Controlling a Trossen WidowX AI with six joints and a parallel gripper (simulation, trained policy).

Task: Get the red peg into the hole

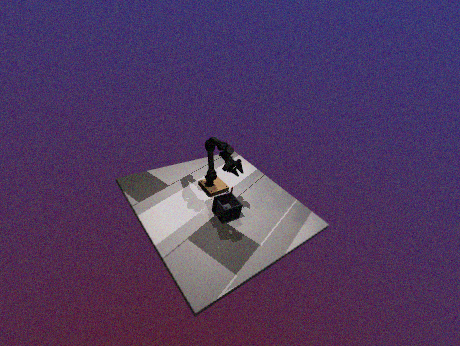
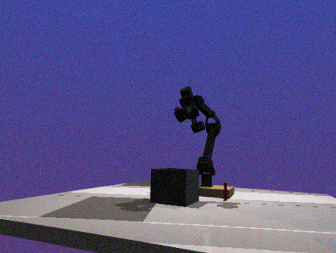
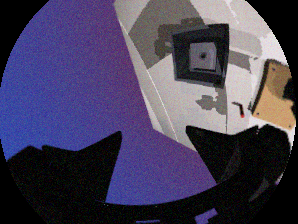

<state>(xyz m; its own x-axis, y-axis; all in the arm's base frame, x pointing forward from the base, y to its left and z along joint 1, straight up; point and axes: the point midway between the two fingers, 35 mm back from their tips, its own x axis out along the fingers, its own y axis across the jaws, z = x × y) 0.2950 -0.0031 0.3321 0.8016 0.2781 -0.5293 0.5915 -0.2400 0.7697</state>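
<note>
clearly, the hand [image 1: 236, 171] [image 2: 188, 120] [image 3: 155, 132] is released, its two fingers spread wide apart with nothing between them. it hangs high above the counter [image 1: 280, 220] [image 2: 270, 219] [image 3: 172, 75], well up from everything that rests there, and in the exterior view it sits higher than the box [image 2: 169, 186] [image 1: 227, 212] [image 3: 177, 60]. the red peg [image 1: 231, 190] [image 2: 226, 191] [image 3: 242, 111] stands upright on the counter, outside the box and near the wooden base board [image 1: 224, 192] [image 3: 280, 112]; in the exterior view it shows as a thin dark red post in front of that board's end. the box is dark and open at the top, set down on the counter near the board too, with its walls upright. looking down into it from the wrist, a grey plate [image 3: 196, 62] lies at the bottom, with a small dark hole in its middle, and no peg shows in that hole. the black arm [image 1: 210, 162] [image 2: 209, 146] rises from the board and bends over at the top, so that the hand hangs from its far end. dark shadows fall across the pale counter around the box.
</note>
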